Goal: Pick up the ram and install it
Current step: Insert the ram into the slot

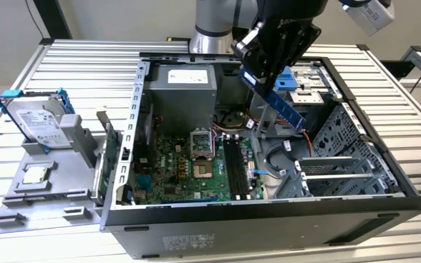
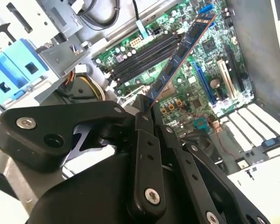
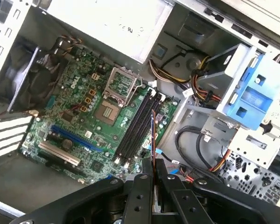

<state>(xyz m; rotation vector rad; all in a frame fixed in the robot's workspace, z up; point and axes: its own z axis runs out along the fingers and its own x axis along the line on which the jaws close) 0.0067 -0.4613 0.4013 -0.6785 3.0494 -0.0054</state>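
My gripper (image 1: 260, 74) is shut on the ram (image 1: 282, 108), a long, narrow blue stick. It hangs tilted over the open computer case (image 1: 269, 219), above the drive-cage side of the motherboard (image 1: 170, 172). In the second wrist view the ram (image 2: 179, 56) reaches out from the gripper (image 2: 147, 109) across the black memory slots (image 2: 144, 56). In the first wrist view I see the ram (image 3: 152, 140) edge-on, rising from the gripper (image 3: 152, 173), with the memory slots (image 3: 137, 123) below it. The stick is well above the slots (image 1: 236, 159) and not touching them.
A hard drive in a blue frame (image 1: 39, 123) and a small square processor chip (image 1: 35, 174) rest on a grey holder at the exterior view's left. Inside the case are the power supply (image 1: 185, 87), the open processor socket (image 1: 202, 148), cables (image 1: 276, 159) and a metal drive cage (image 1: 342, 170).
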